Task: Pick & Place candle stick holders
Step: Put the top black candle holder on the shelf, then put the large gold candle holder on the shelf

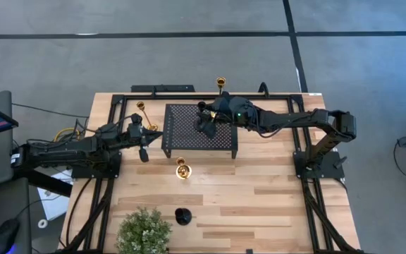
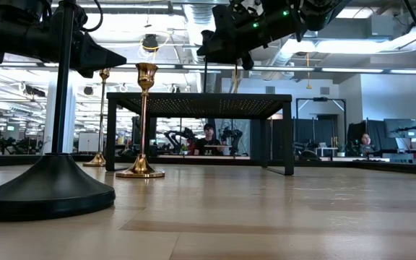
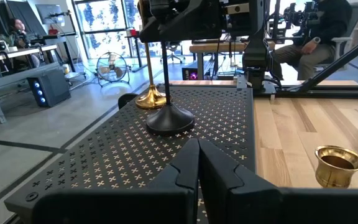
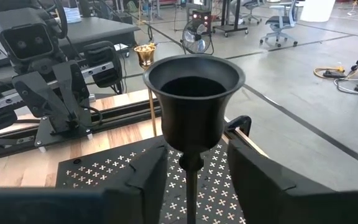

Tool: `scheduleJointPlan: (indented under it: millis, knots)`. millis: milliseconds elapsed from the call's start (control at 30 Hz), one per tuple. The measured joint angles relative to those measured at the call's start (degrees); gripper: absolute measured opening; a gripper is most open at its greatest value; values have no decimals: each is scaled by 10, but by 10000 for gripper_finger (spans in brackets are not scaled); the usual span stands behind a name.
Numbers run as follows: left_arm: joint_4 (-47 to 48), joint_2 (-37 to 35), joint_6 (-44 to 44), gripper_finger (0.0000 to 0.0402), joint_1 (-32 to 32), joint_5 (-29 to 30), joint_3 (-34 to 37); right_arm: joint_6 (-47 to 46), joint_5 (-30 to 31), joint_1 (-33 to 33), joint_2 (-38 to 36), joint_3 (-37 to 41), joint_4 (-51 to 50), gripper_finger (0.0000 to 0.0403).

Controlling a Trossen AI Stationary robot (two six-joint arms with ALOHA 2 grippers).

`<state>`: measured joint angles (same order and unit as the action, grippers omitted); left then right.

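While the right gripper (image 4: 191,177) stands with fingers apart around the stem of 1 black candle holder (image 4: 192,109) set upright on the perforated stand (image 1: 199,127), release looks done; next, lift clear without tipping it. The left gripper (image 3: 197,168) waits closed beside the stand.

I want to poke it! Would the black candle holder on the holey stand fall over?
Maybe not easily. The black candle holder has a wide round foot sitting flat on the stand. Its cup sits high on a thin stem, so a hard poke up there might tip it.
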<state>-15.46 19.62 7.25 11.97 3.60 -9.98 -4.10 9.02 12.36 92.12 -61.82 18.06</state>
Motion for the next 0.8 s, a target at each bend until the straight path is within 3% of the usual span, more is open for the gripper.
scheduleJointPlan:
  millis: [200,367,800]
  knots:
    - [0,0,0,8,0,0,0,2,0,-2,-16,0,-21,217]
    - [0,0,0,8,0,0,0,1,0,-11,-55,0,-81,236]
    - [0,0,0,8,0,0,0,-15,0,-77,-194,0,-346,190]
